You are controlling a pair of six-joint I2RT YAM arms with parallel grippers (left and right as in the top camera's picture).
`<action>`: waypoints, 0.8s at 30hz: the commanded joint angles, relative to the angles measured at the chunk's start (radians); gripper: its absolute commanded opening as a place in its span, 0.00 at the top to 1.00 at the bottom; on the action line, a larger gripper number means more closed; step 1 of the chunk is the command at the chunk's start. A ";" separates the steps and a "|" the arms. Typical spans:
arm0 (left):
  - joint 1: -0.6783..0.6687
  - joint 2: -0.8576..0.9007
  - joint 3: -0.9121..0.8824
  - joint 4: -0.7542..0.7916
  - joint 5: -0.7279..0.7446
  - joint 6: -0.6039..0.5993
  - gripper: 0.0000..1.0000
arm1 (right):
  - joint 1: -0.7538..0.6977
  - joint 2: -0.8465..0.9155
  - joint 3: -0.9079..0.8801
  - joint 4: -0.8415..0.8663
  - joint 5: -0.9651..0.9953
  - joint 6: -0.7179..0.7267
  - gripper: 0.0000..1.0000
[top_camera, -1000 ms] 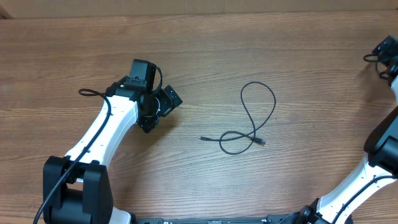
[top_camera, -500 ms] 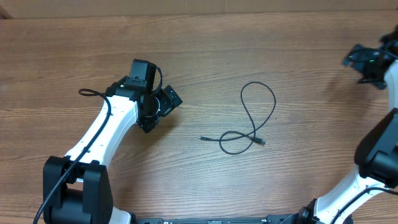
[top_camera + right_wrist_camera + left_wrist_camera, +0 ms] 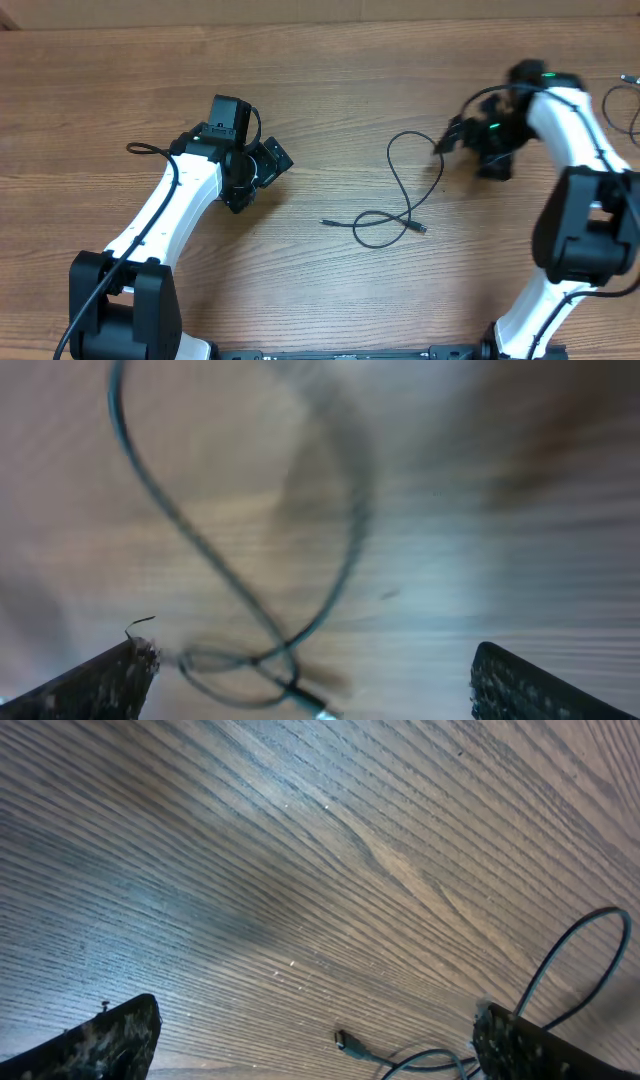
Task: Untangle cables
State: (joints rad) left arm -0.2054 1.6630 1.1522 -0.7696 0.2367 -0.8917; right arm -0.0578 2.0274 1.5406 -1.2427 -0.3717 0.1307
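Observation:
One thin black cable (image 3: 389, 162) lies mid-table in a loop that crosses itself, its two plug ends pointing left and right below the loop. A second thin black cord (image 3: 609, 103) lies apart at the right edge, partly out of frame. My right gripper (image 3: 470, 150) hovers open just right of the loop; in the right wrist view the blurred loop (image 3: 212, 565) sits ahead of the jaws. My left gripper (image 3: 262, 178) stands open well left of the cable. In the left wrist view the cable's plug end (image 3: 345, 1042) lies ahead on the wood, between the fingers.
The wooden table (image 3: 330, 80) carries only the cords and the two arms. The left arm's own thicker black cable (image 3: 150, 150) sticks out beside its wrist. The table's far edge runs along the top of the overhead view.
My right arm has swung from the far right edge leftward to just beside the looped cable. The left arm and the looped cable have not moved.

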 commanded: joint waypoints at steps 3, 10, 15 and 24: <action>-0.005 0.002 -0.005 0.000 0.007 -0.010 0.00 | 0.175 -0.018 -0.104 0.009 0.060 0.002 0.00; -0.005 0.001 -0.005 0.000 0.007 -0.010 0.01 | 0.358 -0.018 -0.184 0.083 0.323 -0.002 0.00; -0.005 0.002 -0.005 0.000 0.007 -0.010 0.00 | 0.420 -0.018 -0.240 0.169 0.382 -0.005 0.00; -0.005 0.001 -0.005 0.000 0.007 -0.010 0.01 | 0.427 -0.018 -0.473 0.392 0.381 -0.031 0.44</action>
State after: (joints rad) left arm -0.2054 1.6630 1.1522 -0.7696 0.2367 -0.8917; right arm 0.3695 1.9163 1.1786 -0.9054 -0.0212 0.1188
